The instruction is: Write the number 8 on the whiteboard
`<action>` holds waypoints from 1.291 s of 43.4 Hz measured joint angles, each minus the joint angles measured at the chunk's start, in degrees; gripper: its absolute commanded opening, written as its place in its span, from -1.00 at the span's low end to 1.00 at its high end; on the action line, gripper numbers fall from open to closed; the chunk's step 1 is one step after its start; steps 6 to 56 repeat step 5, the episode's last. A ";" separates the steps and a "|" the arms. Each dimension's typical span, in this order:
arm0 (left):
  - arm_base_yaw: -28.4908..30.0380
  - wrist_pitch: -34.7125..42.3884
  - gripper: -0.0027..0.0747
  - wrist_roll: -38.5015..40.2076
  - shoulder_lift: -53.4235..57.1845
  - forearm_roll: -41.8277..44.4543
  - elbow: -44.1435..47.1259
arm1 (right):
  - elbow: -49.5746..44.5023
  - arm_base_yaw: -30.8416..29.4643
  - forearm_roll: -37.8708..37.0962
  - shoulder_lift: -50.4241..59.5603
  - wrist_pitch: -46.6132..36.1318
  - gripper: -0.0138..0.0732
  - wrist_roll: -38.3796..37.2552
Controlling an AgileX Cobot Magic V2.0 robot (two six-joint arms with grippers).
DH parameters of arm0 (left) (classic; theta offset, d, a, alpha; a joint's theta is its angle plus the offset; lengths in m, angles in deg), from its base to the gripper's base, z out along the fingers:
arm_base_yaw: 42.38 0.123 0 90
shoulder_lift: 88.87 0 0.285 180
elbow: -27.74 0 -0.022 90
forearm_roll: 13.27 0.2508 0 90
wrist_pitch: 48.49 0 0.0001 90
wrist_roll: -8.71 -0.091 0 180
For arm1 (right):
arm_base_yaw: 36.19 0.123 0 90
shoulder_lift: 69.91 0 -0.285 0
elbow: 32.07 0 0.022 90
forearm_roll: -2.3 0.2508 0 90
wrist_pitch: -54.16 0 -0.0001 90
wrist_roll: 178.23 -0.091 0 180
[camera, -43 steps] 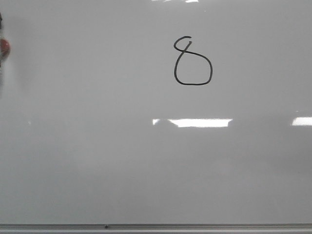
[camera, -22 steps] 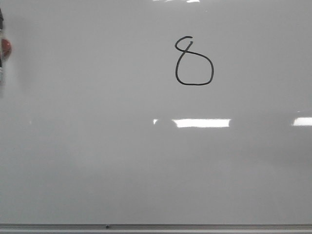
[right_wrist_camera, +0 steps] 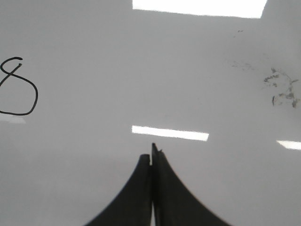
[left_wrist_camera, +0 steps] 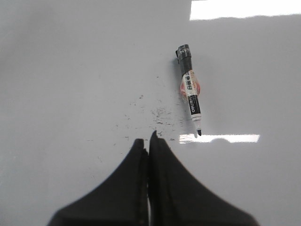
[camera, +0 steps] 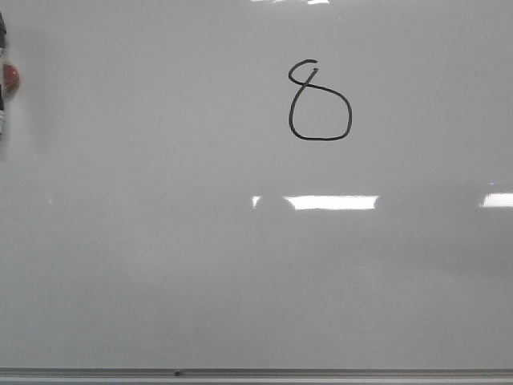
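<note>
The whiteboard (camera: 160, 265) fills the front view, glossy pale grey-white. A thin black number 8 (camera: 319, 100) is drawn on it at upper centre, with a round lower loop and a narrow unclosed upper loop. It also shows in the right wrist view (right_wrist_camera: 18, 87). A black and white marker (left_wrist_camera: 190, 95) with a red patch lies on the board ahead of my left gripper (left_wrist_camera: 147, 141); its edge shows at the far left of the front view (camera: 5, 80). My left gripper is shut and empty. My right gripper (right_wrist_camera: 151, 153) is shut and empty, above bare board.
A thin grey metal strip (camera: 256, 374) runs along the board's near edge. Bright rectangular light reflections (camera: 330, 202) lie on the board. Faint ink smudges (left_wrist_camera: 157, 115) sit near the marker, and more smudges (right_wrist_camera: 281, 90) show in the right wrist view.
The view has shifted slightly; the 8 and the reflections sit a few pixels further right than a second ago. Nothing else has changed.
</note>
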 measured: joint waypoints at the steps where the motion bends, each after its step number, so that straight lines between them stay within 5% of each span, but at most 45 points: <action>1: 0.00 0.00 -0.99 0.00 0.00 0.00 0.00 | 0.00 0.10 0.00 0.00 0.00 -0.93 0.00; 56: 0.00 0.00 -0.99 0.00 0.00 0.00 0.00 | 0.00 0.10 0.00 0.00 0.00 -0.93 0.00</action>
